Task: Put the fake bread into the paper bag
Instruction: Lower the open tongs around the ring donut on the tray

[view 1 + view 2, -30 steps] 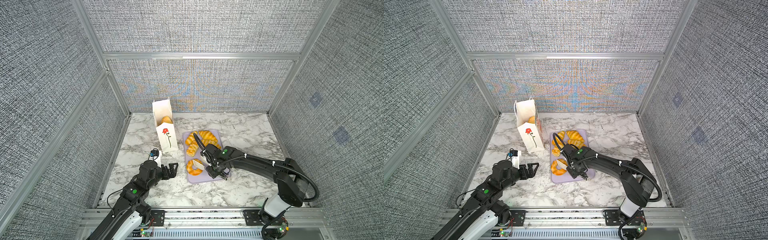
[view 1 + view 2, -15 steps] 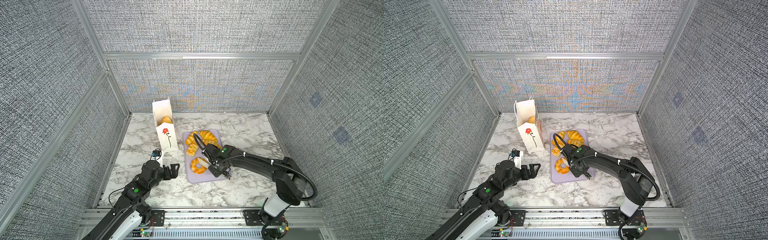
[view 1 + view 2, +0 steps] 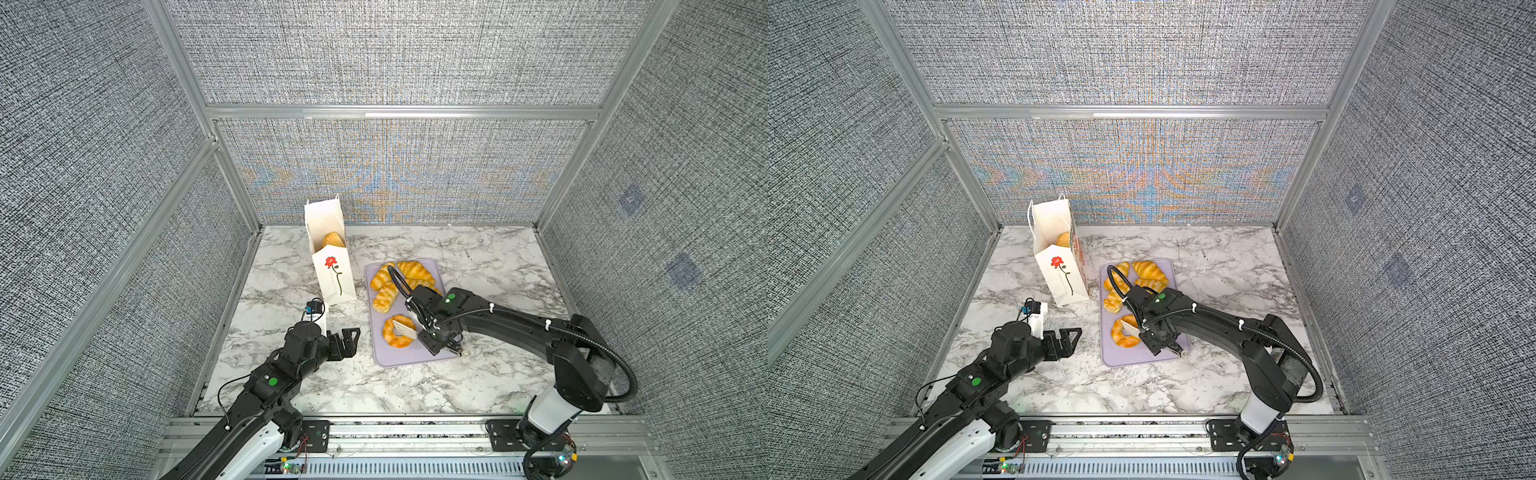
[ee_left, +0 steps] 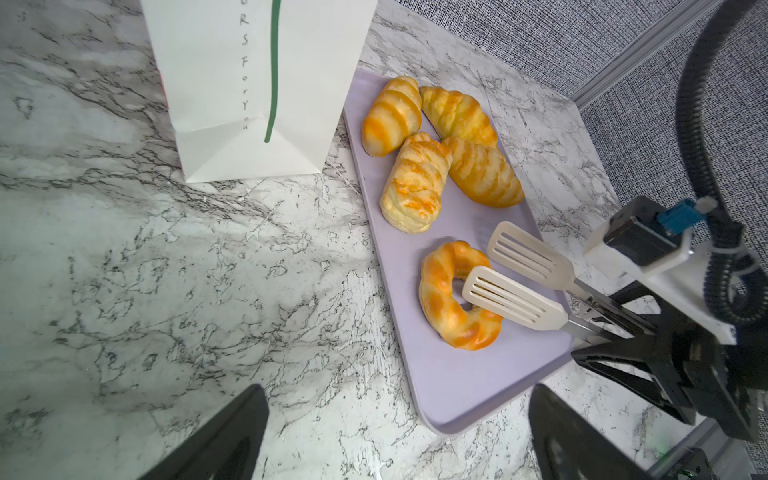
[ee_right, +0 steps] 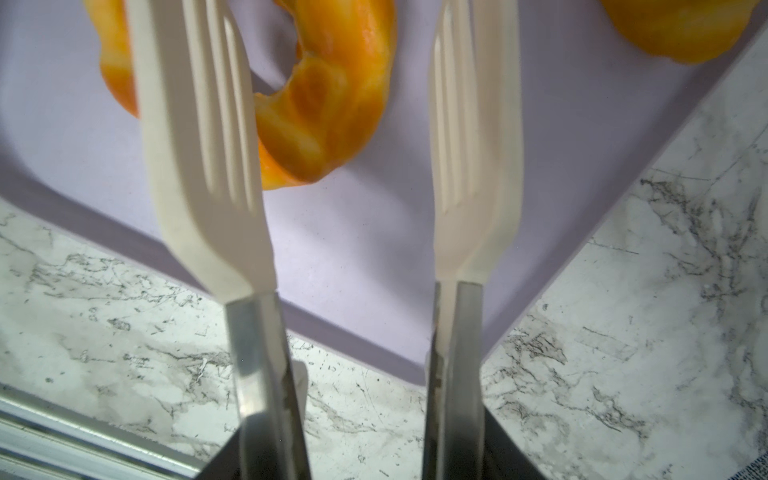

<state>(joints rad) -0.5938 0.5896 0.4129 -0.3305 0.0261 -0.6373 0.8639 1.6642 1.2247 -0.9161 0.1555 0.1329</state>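
right end effector (image 3: 435, 338) clamped on tongs (image 4: 509, 297), which have spread again — ring doughnut (image 4: 434, 286) still on tray (image 4: 457, 386), ungripped; regrasp needed. left end effector (image 3: 347, 343) apart.

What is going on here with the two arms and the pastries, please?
The right claw grips white tongs, their open blades straddling one side of the ring doughnut on the purple tray. Four more pastries lie there; one already sits in the paper bag. The left claw hovers open near the bag, holding nothing.
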